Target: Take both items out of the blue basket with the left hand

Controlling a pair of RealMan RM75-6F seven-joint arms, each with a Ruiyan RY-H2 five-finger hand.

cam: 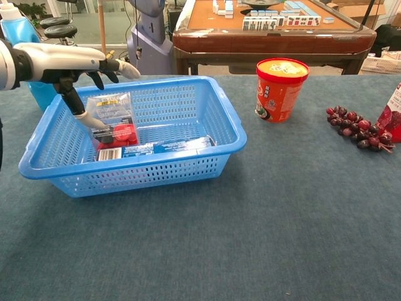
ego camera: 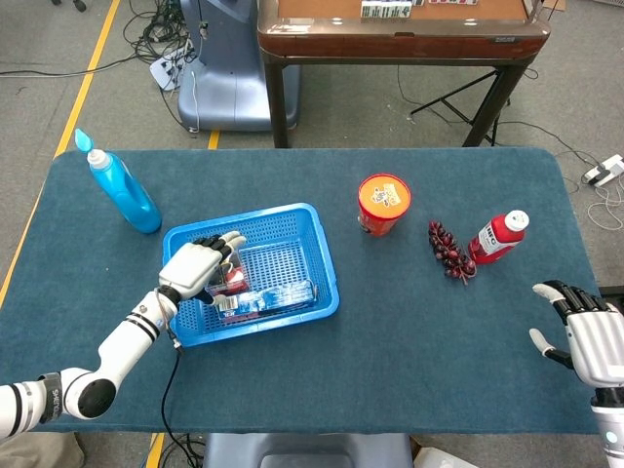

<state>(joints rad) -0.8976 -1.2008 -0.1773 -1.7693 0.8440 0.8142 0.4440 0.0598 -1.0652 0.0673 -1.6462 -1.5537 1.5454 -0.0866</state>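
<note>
head view: high, looking down | chest view: low, close | shared: blue basket

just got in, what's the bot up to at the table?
It is emptying the blue basket with its left hand. That hand is over the left part of the basket, fingers spread above the clear box with red contents; a firm grip is not visible. The flat blue packet lies along the basket's front wall, untouched. Both items are in the basket. The right hand sits open at the table's right edge, holding nothing.
</note>
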